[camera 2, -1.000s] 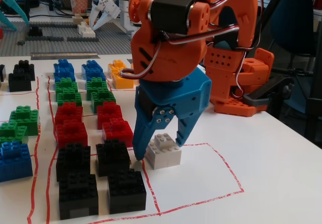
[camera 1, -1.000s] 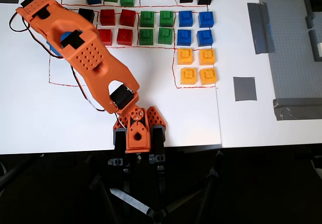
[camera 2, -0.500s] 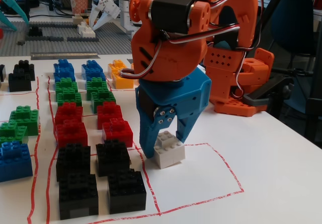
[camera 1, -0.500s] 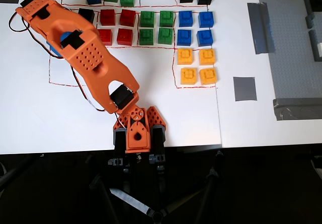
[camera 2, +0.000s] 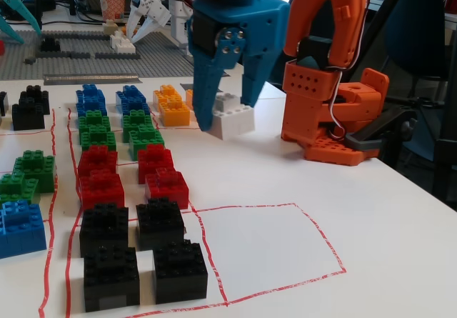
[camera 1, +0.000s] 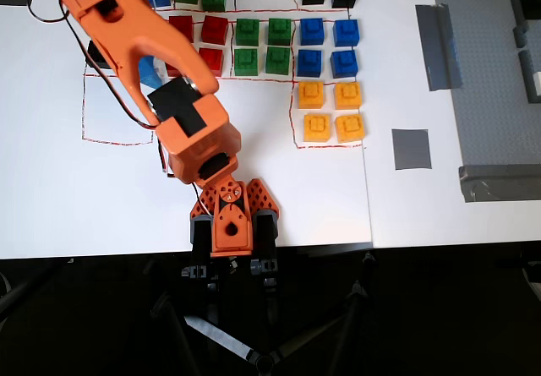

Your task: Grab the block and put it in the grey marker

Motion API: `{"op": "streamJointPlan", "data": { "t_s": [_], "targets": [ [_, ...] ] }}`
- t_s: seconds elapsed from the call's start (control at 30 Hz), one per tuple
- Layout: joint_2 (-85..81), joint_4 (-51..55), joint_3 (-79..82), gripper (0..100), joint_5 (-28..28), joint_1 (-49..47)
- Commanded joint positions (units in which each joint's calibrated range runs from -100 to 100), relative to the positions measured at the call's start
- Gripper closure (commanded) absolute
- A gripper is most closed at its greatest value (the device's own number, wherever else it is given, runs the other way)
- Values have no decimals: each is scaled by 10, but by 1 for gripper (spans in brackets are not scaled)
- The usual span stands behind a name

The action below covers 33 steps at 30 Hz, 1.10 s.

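My claw [camera 2: 230,114] is closed on the block [camera 2: 232,115]: my two blue fingers [camera 2: 207,93] clamp the white brick from both sides and hold it just clear of the desk [camera 2: 371,218], as the fixed view shows. From overhead my orange arm [camera 1: 135,42] hides the block; only a sliver of blue claw shows beneath it, toward the desk's far left corner.

The desk is smooth white sheet, marked with thin red outlines. In the fixed view one outlined box [camera 2: 268,250] lies bare in front of me. Beside it stand glossy studded plastic bricks in pairs: black [camera 2: 139,250] nearest the camera, then red [camera 2: 128,175], green [camera 2: 118,128], blue [camera 2: 107,98] and yellow [camera 2: 171,105].

The marker [camera 1: 411,149], a flat matte grey square, sits well apart from me near the desk's right edge in the overhead view, with nothing on it. Just beyond it lie a long grey strip [camera 1: 437,46] and a wide grey studded baseplate [camera 1: 494,72] along the right edge.

Behind the desk, the fixed view shows a cluttered bench with cables and another arm's white claw [camera 2: 146,11].
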Motion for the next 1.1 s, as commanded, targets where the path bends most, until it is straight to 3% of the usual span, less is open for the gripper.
{"op": "streamJointPlan", "data": {
  "t_s": [0.0,0.3,0.6,1.07],
  "targets": [
    [-129,12,21,100,41,87],
    [-255,-12,166,100,153,387],
    [-259,-83,211,100,272,659],
    [-103,-199,85,100,391,912]
  ]
}}
